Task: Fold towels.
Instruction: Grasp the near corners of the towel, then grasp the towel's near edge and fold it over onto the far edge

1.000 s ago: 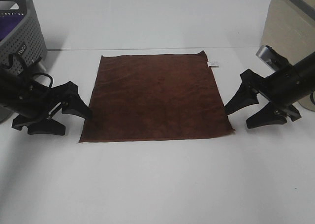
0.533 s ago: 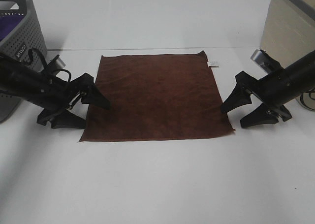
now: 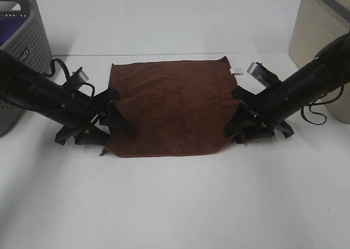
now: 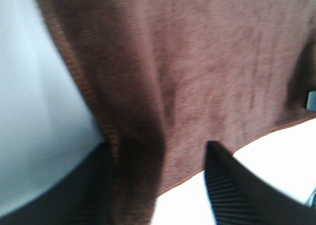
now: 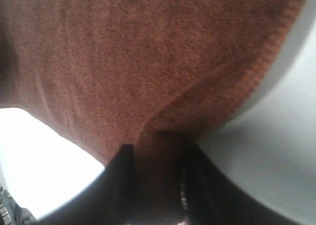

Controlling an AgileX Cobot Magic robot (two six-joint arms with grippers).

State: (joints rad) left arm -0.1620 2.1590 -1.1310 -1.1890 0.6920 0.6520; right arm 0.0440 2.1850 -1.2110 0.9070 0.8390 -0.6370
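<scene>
The dark reddish-brown towel (image 3: 172, 106) lies flat on the white table, its white care tag (image 3: 237, 71) at the far right corner. My left gripper (image 3: 114, 135) is at the near left corner, jaws apart, with the towel's edge (image 4: 197, 76) lying between the fingers (image 4: 224, 190). My right gripper (image 3: 234, 135) is at the near right corner, its jaws close together on a bunched fold of the towel (image 5: 123, 52). Both near corners are drawn inward.
A grey perforated basket (image 3: 24, 41) with something purple inside stands at the far left. A beige box (image 3: 320, 35) stands at the far right. Bare white table (image 3: 175, 205) lies in front of the towel.
Both grippers have moved inward from beside the towel onto its near corners. The near edge has narrowed and the corners have bunched. The right jaws have narrowed on the cloth.
</scene>
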